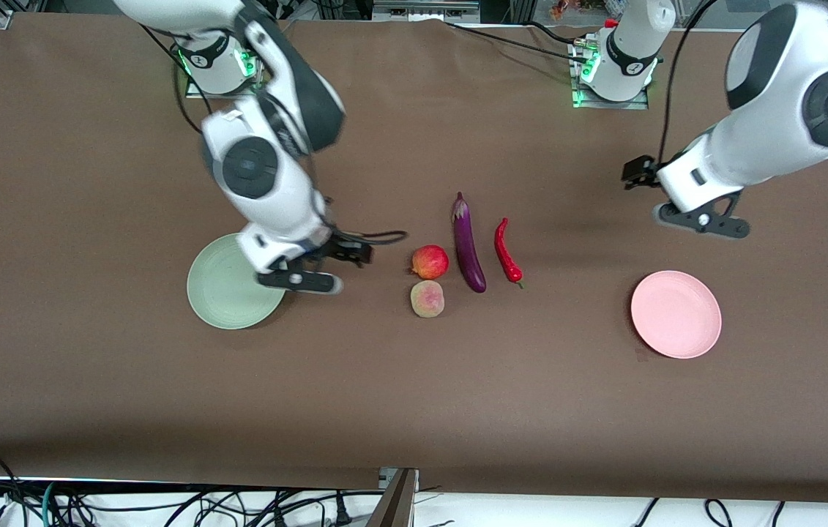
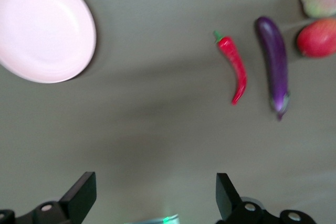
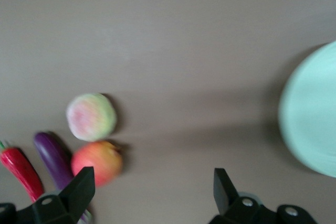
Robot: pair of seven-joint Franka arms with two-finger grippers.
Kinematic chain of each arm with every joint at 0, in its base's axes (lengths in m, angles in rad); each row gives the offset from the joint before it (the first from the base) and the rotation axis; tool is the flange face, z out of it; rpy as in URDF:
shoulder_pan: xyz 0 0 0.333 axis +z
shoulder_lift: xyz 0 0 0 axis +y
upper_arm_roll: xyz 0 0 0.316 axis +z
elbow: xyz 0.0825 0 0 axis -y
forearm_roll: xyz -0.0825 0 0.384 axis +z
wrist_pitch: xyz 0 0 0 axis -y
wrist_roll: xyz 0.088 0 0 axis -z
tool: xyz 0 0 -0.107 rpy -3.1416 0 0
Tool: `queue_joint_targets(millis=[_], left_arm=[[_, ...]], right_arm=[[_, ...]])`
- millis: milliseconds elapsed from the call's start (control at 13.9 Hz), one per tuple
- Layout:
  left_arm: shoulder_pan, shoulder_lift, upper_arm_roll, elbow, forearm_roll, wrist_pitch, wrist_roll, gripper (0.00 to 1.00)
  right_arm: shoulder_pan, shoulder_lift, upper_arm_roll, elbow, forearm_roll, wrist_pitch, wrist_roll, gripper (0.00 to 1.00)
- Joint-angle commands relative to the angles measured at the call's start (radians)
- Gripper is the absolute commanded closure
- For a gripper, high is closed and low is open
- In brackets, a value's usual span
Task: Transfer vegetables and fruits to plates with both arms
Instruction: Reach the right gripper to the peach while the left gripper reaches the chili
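In the middle of the table the red-orange pomegranate-like fruit (image 1: 430, 261) lies just farther from the front camera than the peach (image 1: 427, 298). Beside them, toward the left arm's end, lie the purple eggplant (image 1: 468, 245) and the red chili (image 1: 507, 252). My right gripper (image 1: 300, 281) is open and empty, over the green plate's (image 1: 227, 289) edge and beside the fruits. Its wrist view shows the peach (image 3: 91, 116), the pomegranate (image 3: 97, 162) and the green plate (image 3: 312, 114). My left gripper (image 1: 703, 219) is open and empty, up over bare table by the pink plate (image 1: 676, 314). Its wrist view shows the chili (image 2: 234, 66) and the eggplant (image 2: 275, 64).
Both plates hold nothing. The brown table cloth (image 1: 414, 395) runs wide toward the front camera. Cables and the arms' bases stand along the edge farthest from the camera.
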Motion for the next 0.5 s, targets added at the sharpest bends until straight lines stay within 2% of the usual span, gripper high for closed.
queue_joint_targets(millis=[0, 288, 431], left_arm=[[-0.048, 0.125, 0.005, 0.027, -0.027, 0.094, -0.119, 0.0], [-0.166, 0.318, 0.005, 0.02, -0.001, 0.341, -0.389, 0.0], [-0.229, 0.395, 0.008, 0.014, 0.003, 0.452, -0.463, 0.0]], right_arm=[[0.056, 0.128, -0.015, 0.099, -0.003, 0.097, 0.097, 0.0], [0.094, 0.23, -0.018, 0.122, -0.005, 0.262, 0.163, 0.0], [0.113, 0.279, -0.02, 0.166, -0.012, 0.273, 0.192, 0.0]])
